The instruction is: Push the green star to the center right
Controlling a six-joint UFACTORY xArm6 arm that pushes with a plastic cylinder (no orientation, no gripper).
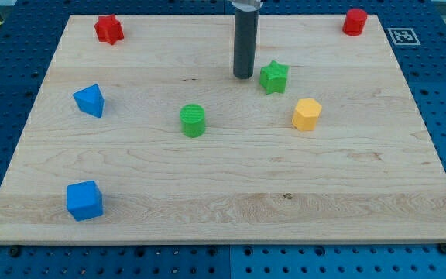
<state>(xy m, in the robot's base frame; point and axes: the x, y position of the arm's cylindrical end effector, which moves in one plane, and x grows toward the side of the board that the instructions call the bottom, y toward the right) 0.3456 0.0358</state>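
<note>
The work surface is 1 rectangular wooden board (231,209) resting on a blue perforated base (6,70). A black-and-white marker tag (403,36) sits on the base just past the board's top right corner.

My tip (243,77) is the lower end of 1 straight dark rod that enters from the view's top edge. The arm carries no claw, so nothing opens, closes or holds anything. The tip rests on the board in the upper middle area.

The green star (274,77) lies just beside the tip, on the view's right of it and at about the same height in the view. A narrow strip of bare wood appears to separate the 2, though at this angle contact cannot be ruled out. The star sits slightly right of the board's centre line and above mid-height, well apart from the right edge.

Other blocks, 6 in total:
- Yellow hexagonal block (307,114): below and to the right of the green star, near it.
- Green cylinder (193,120): below and to the left of the tip.
- Red star (108,29): top left corner area.
- Red cylinder-like block (355,21): top right corner area; exact shape is hard to make out.
- Blue triangular block (90,100): left side, mid-height.
- Blue cube (84,201): bottom left area.
</note>
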